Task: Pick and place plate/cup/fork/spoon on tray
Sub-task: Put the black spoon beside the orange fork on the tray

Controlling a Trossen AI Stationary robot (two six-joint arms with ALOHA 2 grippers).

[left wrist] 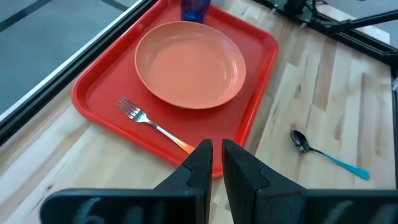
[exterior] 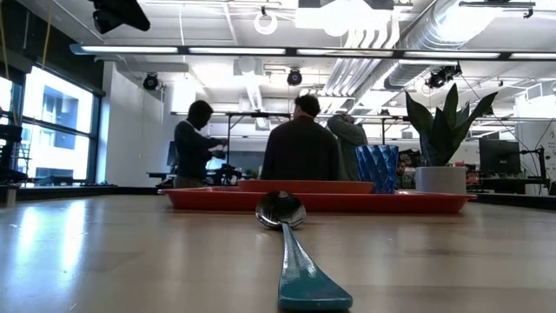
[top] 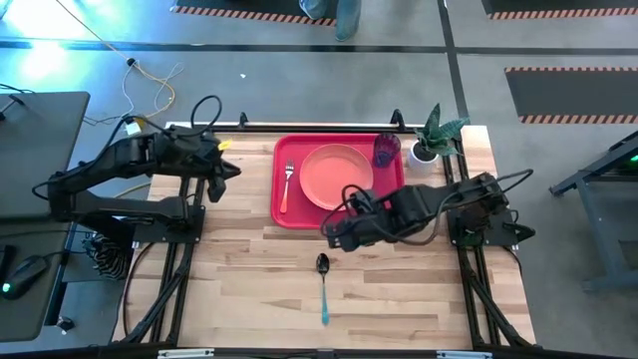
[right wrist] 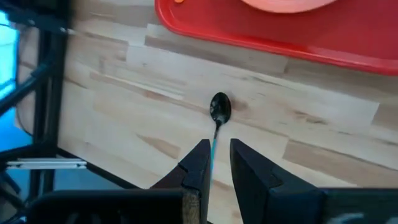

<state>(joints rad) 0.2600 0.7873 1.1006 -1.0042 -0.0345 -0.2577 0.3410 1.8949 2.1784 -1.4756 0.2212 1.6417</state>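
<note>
The red tray (top: 282,209) lies at the table's far middle. On it lie the salmon-pink plate (top: 337,177), the fork (top: 288,184) left of the plate, and the blue-purple cup (top: 387,150) upright at the tray's far right corner. The teal-handled spoon (top: 323,284) lies flat on the bare wood near the tray, its bowl (right wrist: 220,107) toward the tray. My right gripper (top: 329,234) hovers above the table between the tray's near edge and the spoon, its fingers a narrow gap apart, short of the bowl. My left gripper (top: 227,170) waits, shut and empty, left of the tray.
A white pot with a green plant (top: 431,145) stands at the table's far right corner, beside the cup. Dark arm frames (top: 169,249) run along both table sides. Several people (exterior: 300,143) are in the room beyond the table.
</note>
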